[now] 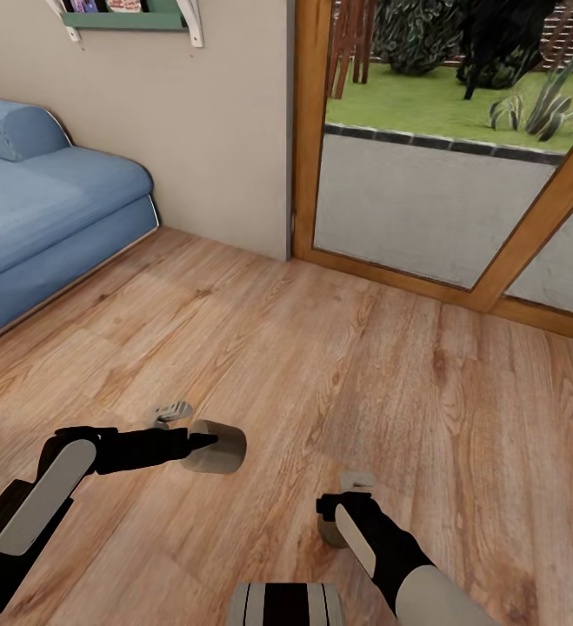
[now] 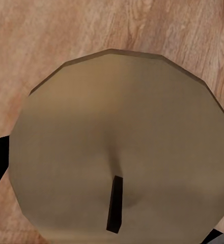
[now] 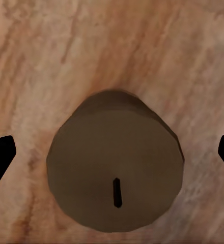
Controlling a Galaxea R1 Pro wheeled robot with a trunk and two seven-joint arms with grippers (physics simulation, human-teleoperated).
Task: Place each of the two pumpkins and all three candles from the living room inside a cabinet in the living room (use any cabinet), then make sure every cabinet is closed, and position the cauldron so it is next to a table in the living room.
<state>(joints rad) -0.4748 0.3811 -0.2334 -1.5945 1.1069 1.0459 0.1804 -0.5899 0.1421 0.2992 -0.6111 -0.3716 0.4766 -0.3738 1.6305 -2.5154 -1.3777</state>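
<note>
- The left claw [image 1: 206, 441] gripped a candle [image 1: 216, 447] held sideways off the floor [image 1: 338, 365], apparently for carrying.
- The right claw [image 1: 343, 513], fingers spread, hung over a second candle [image 3: 116, 175] standing on the floor, seemingly ready to grasp.

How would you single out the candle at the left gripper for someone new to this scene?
Start from the blue sofa and come down across the plank floor to the left gripper. The candle there is tipped sideways; the other candle, under the right gripper, stands upright.
</note>
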